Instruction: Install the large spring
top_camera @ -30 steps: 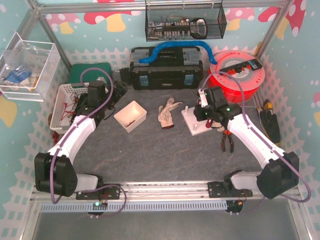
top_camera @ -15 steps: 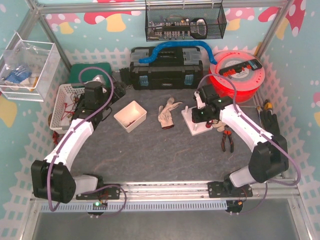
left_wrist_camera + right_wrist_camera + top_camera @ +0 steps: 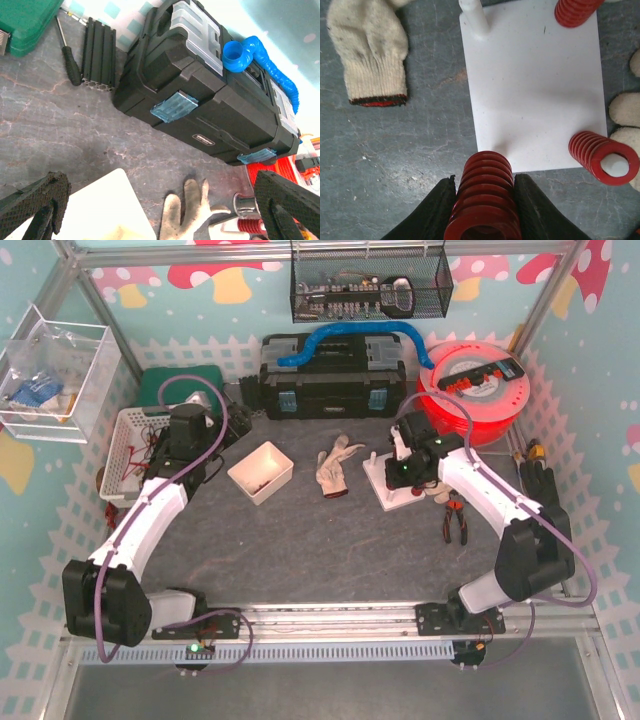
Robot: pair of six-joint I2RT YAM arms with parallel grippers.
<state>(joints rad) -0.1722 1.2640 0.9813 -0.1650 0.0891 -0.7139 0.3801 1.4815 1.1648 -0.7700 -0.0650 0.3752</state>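
Note:
My right gripper (image 3: 484, 202) is shut on a large red spring (image 3: 485, 195), held upright over the near edge of a white plate (image 3: 535, 95). The plate has a bare white peg (image 3: 474, 17) at its far left corner, a red spring (image 3: 602, 157) on a peg at the near right and another red spring (image 3: 575, 10) at the far right. In the top view the right gripper (image 3: 402, 472) hovers over the plate (image 3: 392, 490). My left gripper (image 3: 160, 210) is open and empty, above the white box (image 3: 260, 472).
A work glove (image 3: 335, 466) lies left of the plate. A black toolbox (image 3: 332, 380) with a blue hose stands at the back, a red cable reel (image 3: 475, 385) at the back right. Pliers (image 3: 453, 517) lie right of the plate. A white basket (image 3: 128, 445) stands far left.
My right gripper has moved slightly left and toward the front with the spring, over the plate. The left arm has shifted slightly toward the front.

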